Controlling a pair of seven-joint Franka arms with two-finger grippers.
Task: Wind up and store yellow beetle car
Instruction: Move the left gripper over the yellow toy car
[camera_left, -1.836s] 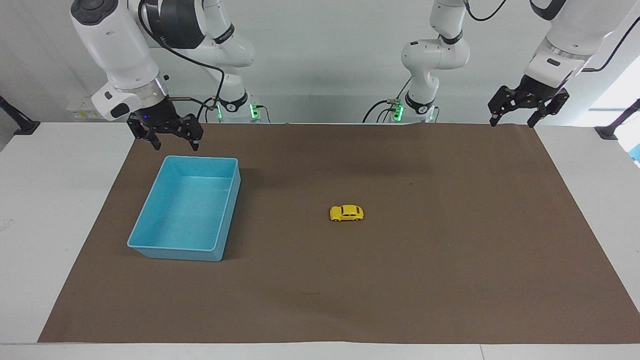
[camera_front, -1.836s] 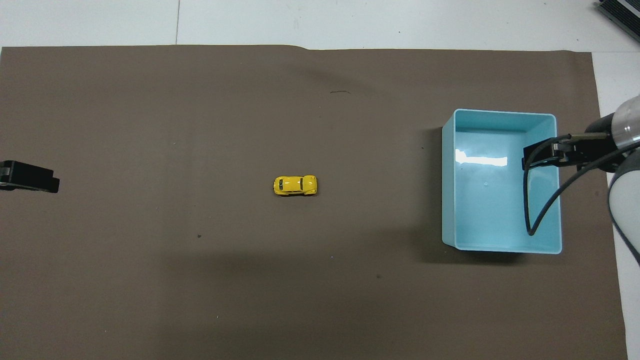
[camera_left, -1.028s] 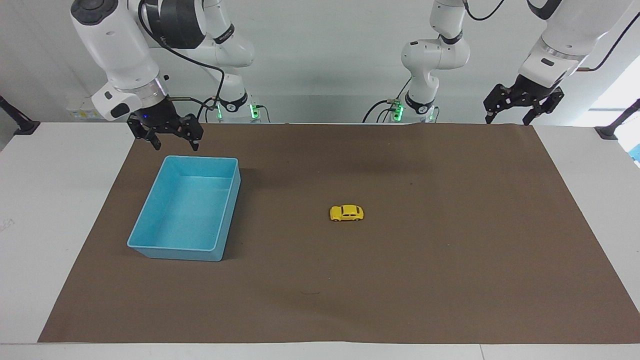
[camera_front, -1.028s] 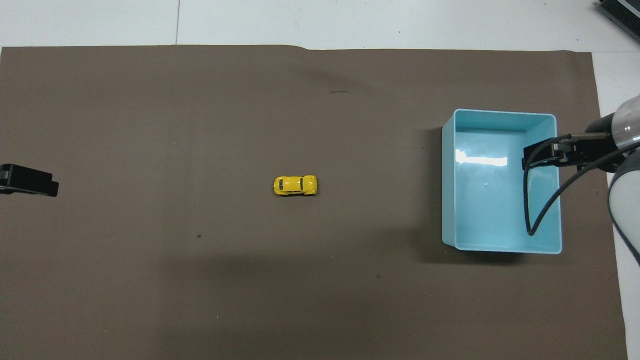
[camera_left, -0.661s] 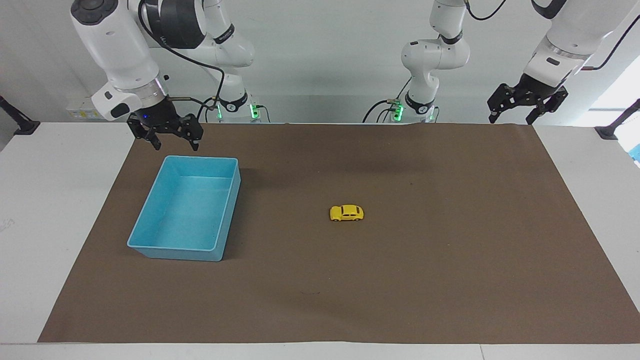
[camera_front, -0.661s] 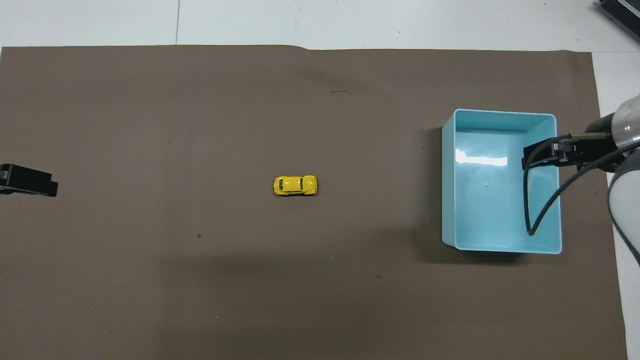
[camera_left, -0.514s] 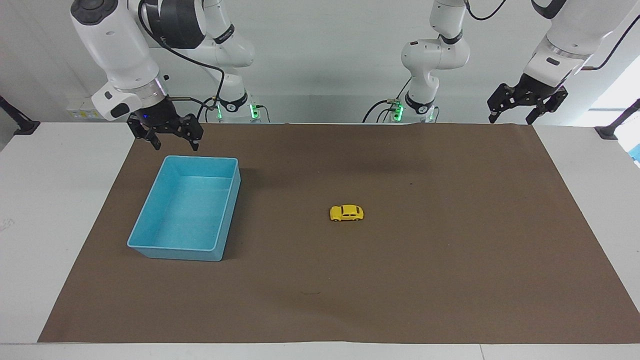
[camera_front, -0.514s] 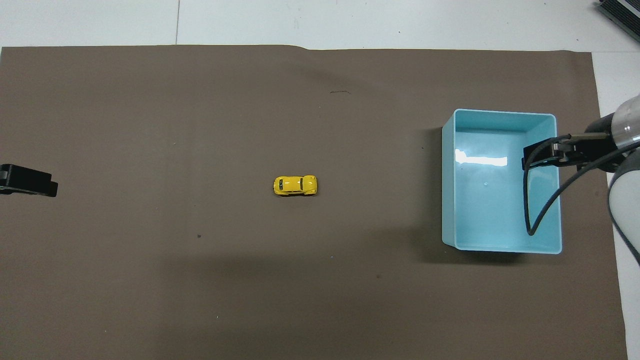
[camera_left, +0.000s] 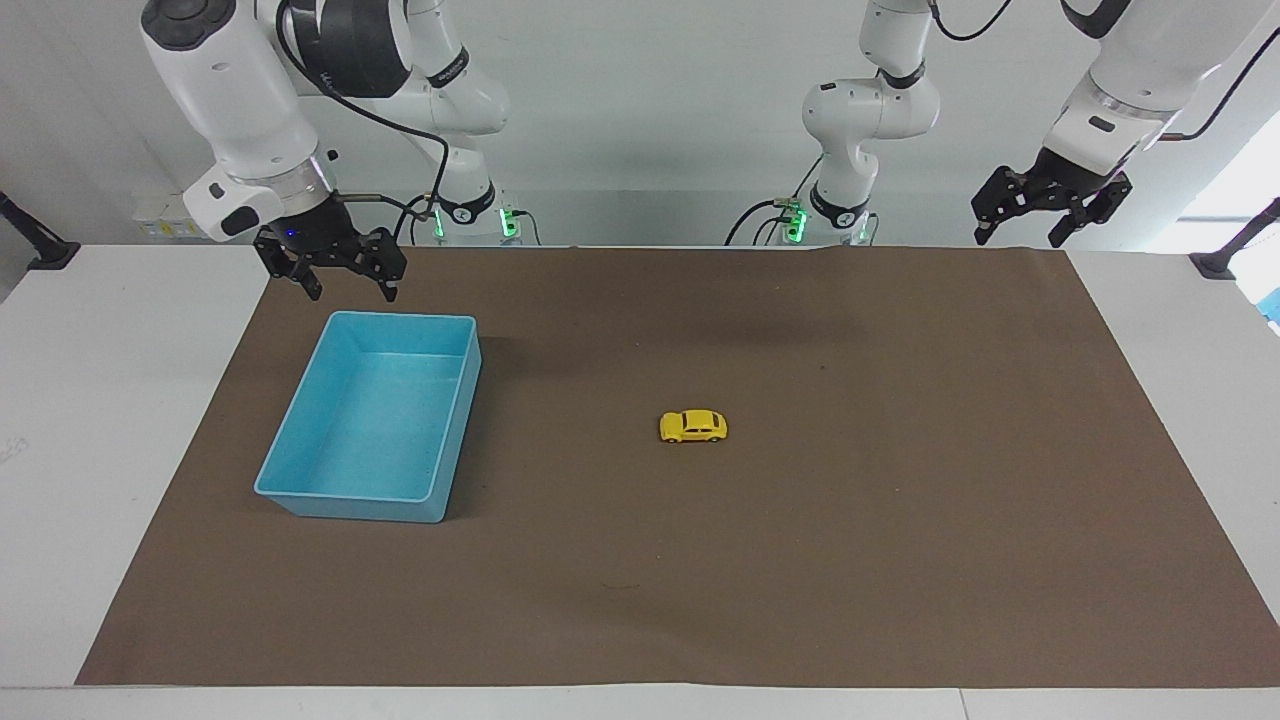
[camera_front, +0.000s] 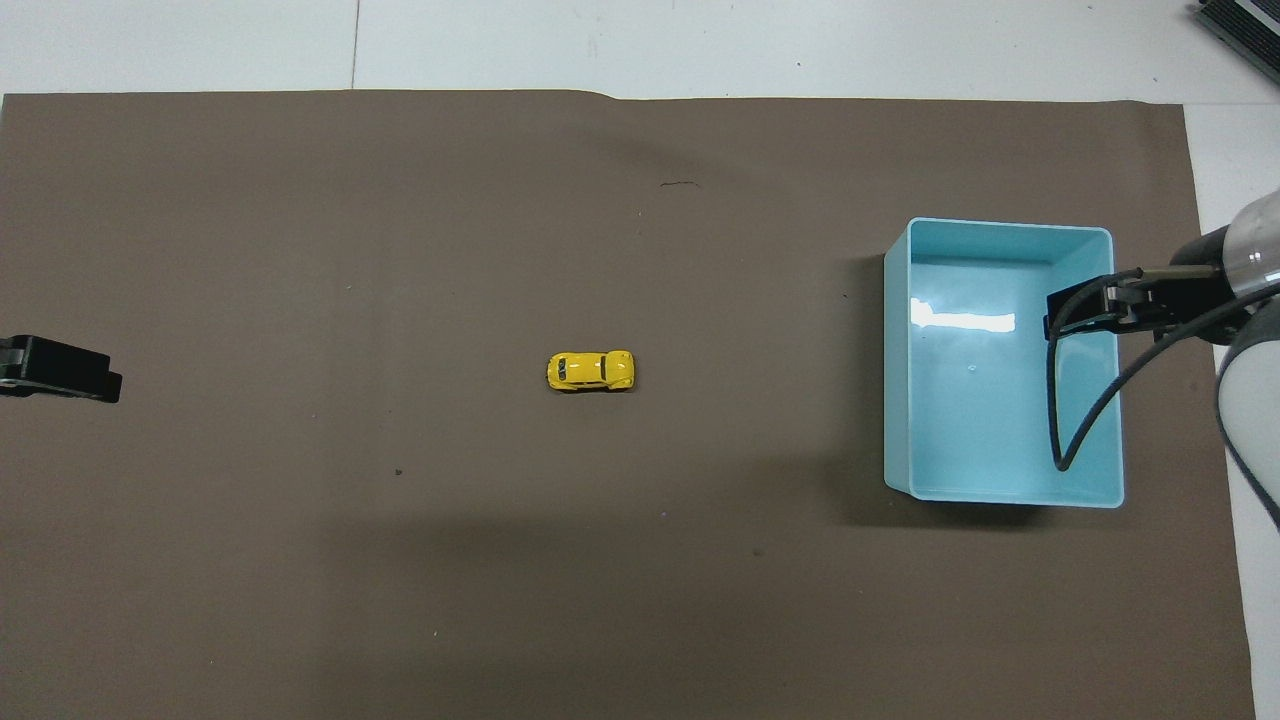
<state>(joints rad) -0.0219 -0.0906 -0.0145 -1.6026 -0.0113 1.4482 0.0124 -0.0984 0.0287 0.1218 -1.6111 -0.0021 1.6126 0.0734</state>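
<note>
- The yellow beetle car (camera_left: 693, 426) sits on its wheels at the middle of the brown mat (camera_left: 900, 560) on the desk (camera_left: 90, 400), well apart from both hands. Seen from overhead, the blue bin (camera_front: 897, 400) lies at 3 o'clock from it, toward the right arm's end.
- The left hand (camera_left: 1028, 233), fingers spread and empty, hangs over the middle of the mat's edge at the left arm's end.
- The right hand (camera_left: 345, 288), also spread and empty, hovers over the bin's right side, as seen from overhead.
- Judged by look, the car is light, rigid and glossy, so it may slip or roll under a push.
- Best hold: pinch the 2 flat flanks across the body, low, between the wheels.
</note>
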